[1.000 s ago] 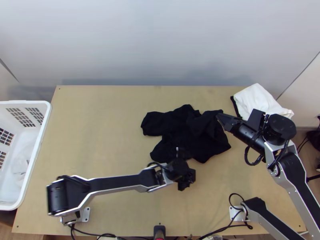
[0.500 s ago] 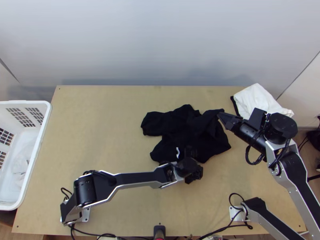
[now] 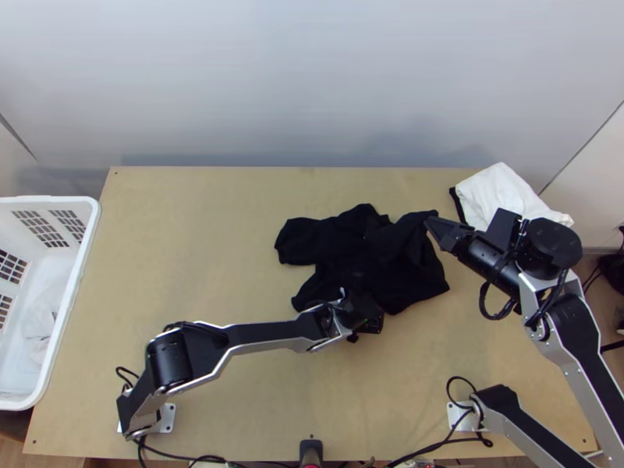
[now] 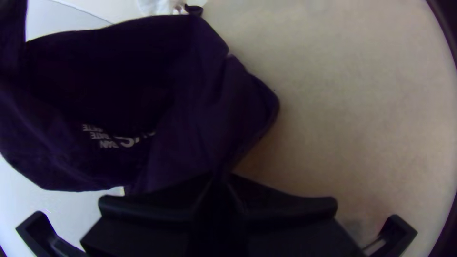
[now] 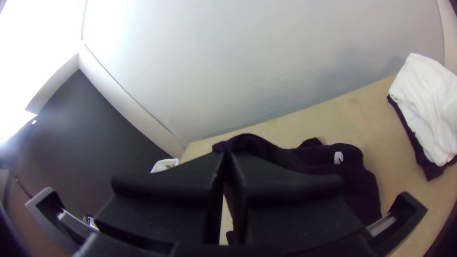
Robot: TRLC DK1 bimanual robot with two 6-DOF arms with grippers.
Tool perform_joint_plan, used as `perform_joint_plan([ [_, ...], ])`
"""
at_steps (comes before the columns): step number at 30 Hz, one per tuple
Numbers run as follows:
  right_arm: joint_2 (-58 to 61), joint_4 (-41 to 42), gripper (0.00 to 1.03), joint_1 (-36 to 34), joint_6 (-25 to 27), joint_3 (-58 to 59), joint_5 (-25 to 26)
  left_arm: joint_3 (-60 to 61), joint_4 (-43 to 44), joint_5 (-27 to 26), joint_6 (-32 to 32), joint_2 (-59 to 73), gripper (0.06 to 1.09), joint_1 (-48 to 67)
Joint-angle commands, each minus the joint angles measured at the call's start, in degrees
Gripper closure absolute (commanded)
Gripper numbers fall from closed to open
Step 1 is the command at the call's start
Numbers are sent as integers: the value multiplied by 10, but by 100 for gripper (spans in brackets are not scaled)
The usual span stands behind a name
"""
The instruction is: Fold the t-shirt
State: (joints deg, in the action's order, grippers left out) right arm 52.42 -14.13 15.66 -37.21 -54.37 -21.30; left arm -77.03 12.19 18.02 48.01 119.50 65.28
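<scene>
From the top view you can't make out the left gripper's (image 3: 359,307) fingertips: its wrist hides them and the bit of black t-shirt (image 3: 335,242) beneath. The left edge cuts your white basket (image 3: 92,222); the pale stuff inside (image 3: 39,316) is too faint to identify. Your right arm (image 3: 581,343) runs off the near right.
</scene>
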Motion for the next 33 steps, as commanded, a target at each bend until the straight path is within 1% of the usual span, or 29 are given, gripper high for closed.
perform_joint_plan([
  [1, -1, -1, 100, -13, 7, -3, -1, -12, -41, -11, -59, -117, 105, 7],
  [3, 0, 1, 100, -24, 8, -10, -1, -14, -57, -7, -70, -172, 105, 11],
  [6, 7, 4, 100, -48, 8, -28, -1, -19, -67, 16, -79, -261, 105, 9],
  [11, 25, 3, 100, -81, 3, -62, -16, -84, -160, 46, -106, -391, 105, -32],
  [14, 33, 2, 100, -83, -2, -84, -16, -155, -228, 46, -124, -442, 105, -92],
  [17, 50, -3, 100, -83, -4, -115, -18, -219, -262, 45, -132, -477, 105, -163],
  [18, 58, -5, 100, -84, -4, -127, -18, -240, -276, 39, -148, -485, 105, -197],
  [20, 77, -20, 100, -90, -3, -159, -20, -274, -320, 7, -196, -495, 105, -278],
  [22, 101, -41, 100, -97, -1, -196, -21, -278, -367, -44, -259, -498, 105, -391],
  [24, 123, -57, 100, -105, -1, -231, -24, -261, -428, -119, -331, -503, 105, -492],
  [25, 132, -59, 100, -107, -1, -244, -26, -237, -448, -163, -353, -508, 105, -537],
  [26, 140, -63, 100, -107, -1, -257, -26, -202, -459, -199, -367, -516, 100, -575],
  [27, 149, -66, 100, -107, -1, -269, -26, -155, -459, -222, -369, -524, 85, -602],
  [28, 155, -65, 100, -107, -2, -280, -26, -112, -460, -232, -368, -533, 59, -618],
  [29, 162, -66, 100, -107, -3, -290, -26, -68, -466, -240, -365, -542, 27, -631],
  [30, 168, -66, 100, -103, -5, -297, -26, -29, -462, -243, -357, -552, 9, -640],
  [33, 178, -66, 100, -92, -10, -312, -26, 33, -483, -280, -339, -578, 10, -644],
])
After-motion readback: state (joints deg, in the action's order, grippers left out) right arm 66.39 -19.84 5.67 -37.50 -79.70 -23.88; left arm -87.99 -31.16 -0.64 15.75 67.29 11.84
